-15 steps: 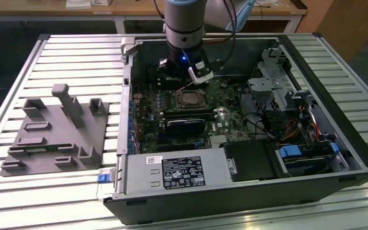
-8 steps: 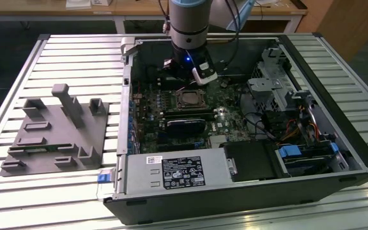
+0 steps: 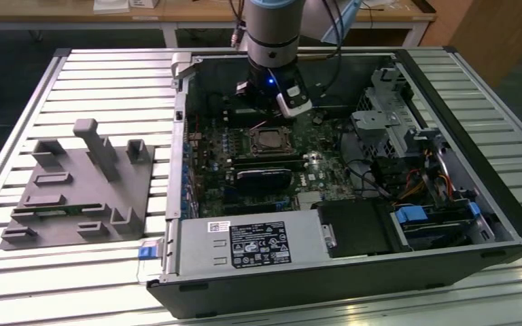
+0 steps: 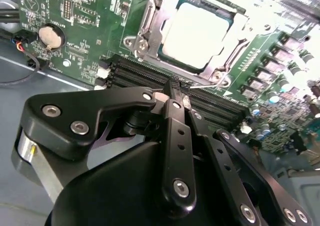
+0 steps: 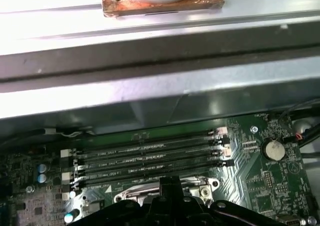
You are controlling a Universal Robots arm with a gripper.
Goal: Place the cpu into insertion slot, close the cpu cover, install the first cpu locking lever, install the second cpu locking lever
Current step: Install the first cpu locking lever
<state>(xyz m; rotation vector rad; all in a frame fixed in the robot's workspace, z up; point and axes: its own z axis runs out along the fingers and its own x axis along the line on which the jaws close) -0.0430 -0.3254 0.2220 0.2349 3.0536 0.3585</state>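
The cpu (image 4: 197, 30) lies flat in the insertion slot (image 3: 270, 140), pale silver and square. The cpu cover (image 4: 235, 48) is down around it as a metal frame, and the chip shows through its cut-out. I cannot tell how the locking levers stand. My gripper (image 4: 176, 87) hangs just beside the socket, over the black memory slots (image 5: 150, 158), with its fingers (image 4: 172, 111) pressed together and nothing between them. In the exterior view the gripper (image 3: 279, 109) hovers over the board a little beyond the socket. The socket's metal edge (image 5: 200, 190) shows by the fingertips (image 5: 172, 183) in the first wrist view.
The open computer case (image 3: 179, 136) lies on a slatted metal table (image 3: 107, 75). A silver-grey power supply box (image 3: 252, 241) sits at the near end, and drive bays with cables (image 3: 415, 176) are on the exterior view's right. A grey fixture (image 3: 79, 183) stands on the exterior view's left.
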